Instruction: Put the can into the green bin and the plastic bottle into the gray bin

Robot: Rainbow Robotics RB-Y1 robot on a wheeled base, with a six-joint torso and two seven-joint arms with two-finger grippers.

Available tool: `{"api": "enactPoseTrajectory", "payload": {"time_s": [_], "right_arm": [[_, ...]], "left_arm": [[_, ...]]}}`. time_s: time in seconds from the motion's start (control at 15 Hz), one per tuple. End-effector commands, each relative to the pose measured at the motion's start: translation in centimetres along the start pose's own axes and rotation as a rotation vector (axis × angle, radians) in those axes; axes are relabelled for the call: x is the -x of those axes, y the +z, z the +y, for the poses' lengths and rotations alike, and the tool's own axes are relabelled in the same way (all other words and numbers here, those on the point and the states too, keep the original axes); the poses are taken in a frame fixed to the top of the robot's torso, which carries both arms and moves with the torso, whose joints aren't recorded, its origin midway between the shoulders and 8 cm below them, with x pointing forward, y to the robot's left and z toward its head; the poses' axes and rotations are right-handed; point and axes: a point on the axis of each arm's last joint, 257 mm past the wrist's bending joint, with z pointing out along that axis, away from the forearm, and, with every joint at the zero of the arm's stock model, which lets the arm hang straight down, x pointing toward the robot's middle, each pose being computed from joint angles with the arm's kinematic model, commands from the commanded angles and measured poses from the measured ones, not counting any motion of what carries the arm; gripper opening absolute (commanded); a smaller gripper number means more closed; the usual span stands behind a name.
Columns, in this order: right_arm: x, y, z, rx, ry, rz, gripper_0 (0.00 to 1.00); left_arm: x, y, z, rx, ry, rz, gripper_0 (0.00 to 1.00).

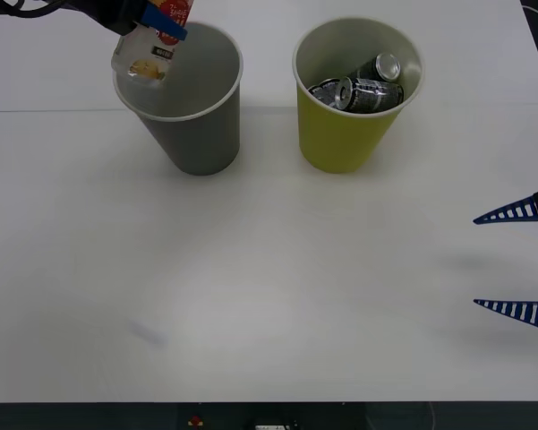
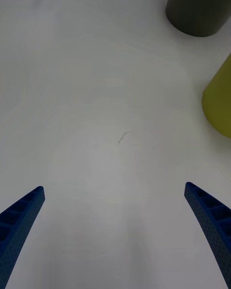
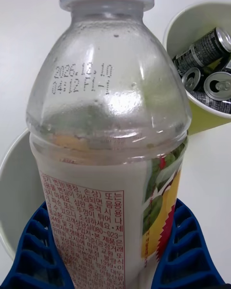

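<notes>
cans (image 1: 362, 87) inside green bin (image 1: 340, 143), beside gray bin (image 1: 201, 134).

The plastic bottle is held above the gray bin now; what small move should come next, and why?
Probably shift it a little further over the opening, then open the fingers. The left gripper holds the plastic bottle above the left rim of the gray bin, not its centre. Cans already lie in the green bin, and the right gripper waits open.
</notes>
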Motion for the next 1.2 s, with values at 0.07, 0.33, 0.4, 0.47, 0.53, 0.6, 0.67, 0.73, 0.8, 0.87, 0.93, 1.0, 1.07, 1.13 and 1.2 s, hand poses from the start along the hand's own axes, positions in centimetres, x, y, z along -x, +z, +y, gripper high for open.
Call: {"api": "enactPoseTrajectory", "payload": {"time_s": [0.07,0.33,0.4,0.47,0.53,0.6,0.67,0.73,0.8,0.87,0.93,1.0,1.07,1.13,1.2], "right_arm": [[0.0,0.0,0.0,0.0,0.0,0.0,1.0],[0.0,0.0,0.0,0.0,0.0,0.0,1.0],[0.0,0.0,0.0,0.0,0.0,0.0,1.0],[0.0,0.0,0.0,0.0,0.0,0.0,1.0],[0.0,0.0,0.0,0.0,0.0,0.0,1.0],[0.0,0.0,0.0,0.0,0.0,0.0,1.0],[0.0,0.0,0.0,0.0,0.0,0.0,1.0],[0.0,0.0,0.0,0.0,0.0,0.0,1.0],[0.0,0.0,0.0,0.0,0.0,0.0,1.0],[0.0,0.0,0.0,0.0,0.0,0.0,1.0],[0.0,0.0,0.0,0.0,0.0,0.0,1.0],[0.0,0.0,0.0,0.0,0.0,0.0,1.0],[0.0,0.0,0.0,0.0,0.0,0.0,1.0],[0.0,0.0,0.0,0.0,0.0,0.0,1.0],[0.0,0.0,0.0,0.0,0.0,0.0,1.0]], "left_arm": [[0.9,1.4,0.7,0.027,-0.018,0.009,0.0],[1.2,2.4,2.3,0.076,-0.028,0.065,0.0],[1.2,2.6,2.7,0.089,-0.029,0.077,0.0],[1.2,2.7,2.8,0.098,-0.024,0.086,0.0],[1.2,2.8,3.0,0.11,-0.019,0.09,0.0],[1.2,2.7,3.2,0.118,-0.013,0.091,0.0],[1.0,2.8,3.3,0.126,-0.01,0.097,0.0],[0.9,2.8,3.4,0.129,-0.002,0.101,0.0],[0.9,2.8,3.5,0.132,0.004,0.102,0.0],[0.7,2.8,3.6,0.134,0.016,0.11,0.0],[0.7,2.8,3.5,0.131,0.016,0.111,0.0],[0.7,2.8,3.5,0.129,0.025,0.111,0.25],[0.7,2.8,3.4,0.126,0.061,0.113,1.0],[0.7,2.8,3.4,0.124,0.069,0.114,1.0],[0.8,2.8,3.3,0.12,0.086,0.113,1.0]]}}
